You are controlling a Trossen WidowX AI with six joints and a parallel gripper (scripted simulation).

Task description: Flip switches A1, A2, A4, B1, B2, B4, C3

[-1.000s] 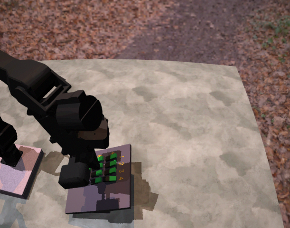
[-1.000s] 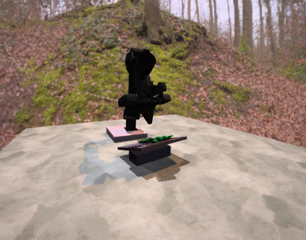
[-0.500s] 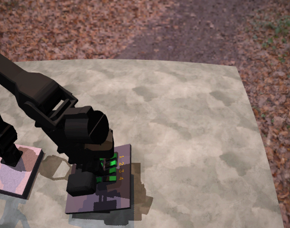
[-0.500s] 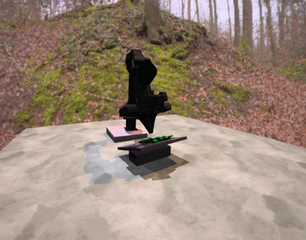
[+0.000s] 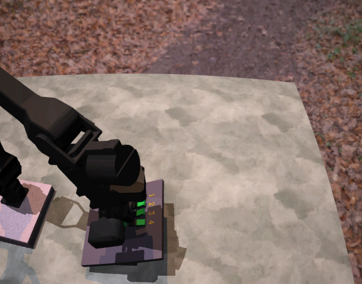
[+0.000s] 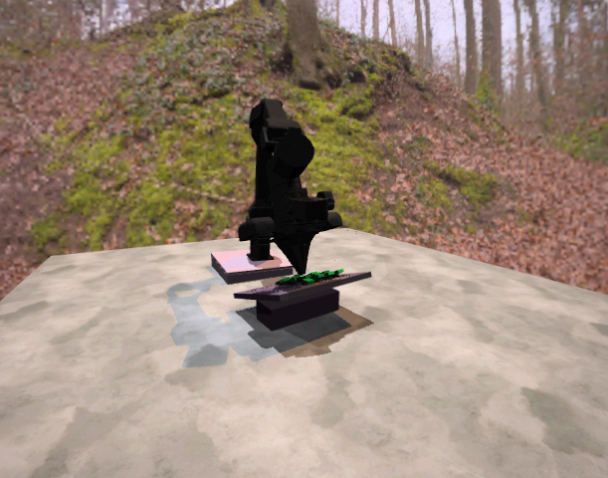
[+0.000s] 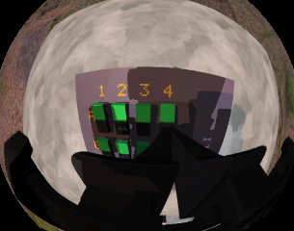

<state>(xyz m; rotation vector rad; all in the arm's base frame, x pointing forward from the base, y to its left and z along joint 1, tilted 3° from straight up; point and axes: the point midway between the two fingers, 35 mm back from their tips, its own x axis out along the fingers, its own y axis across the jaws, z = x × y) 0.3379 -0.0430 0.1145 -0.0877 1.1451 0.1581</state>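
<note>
The tilted panel (image 5: 157,187) (image 6: 356,277) (image 7: 91,81) carries green-and-black switches. The wrist view shows green far halves on A1 (image 7: 98,112), A2 (image 7: 120,112), A3 (image 7: 143,113) and A4 (image 7: 168,113). B1 (image 7: 104,144) and B2 (image 7: 122,147) show green; B3 (image 7: 143,147) is partly covered. B4 and row C are hidden behind the fingers in the wrist view. My gripper (image 6: 302,272) (image 7: 169,133) is shut and empty, its tip low over the panel in column 4, near the A4 and B4 switches. Whether it touches a switch cannot be told.
The panel stands on a dark block (image 6: 299,310) on the stone-patterned table (image 5: 236,152) (image 6: 448,385). The arm's pink base plate (image 5: 41,195) (image 6: 232,263) lies close behind the panel's far edge. The arm and its shadows cover much of the panel in the top view.
</note>
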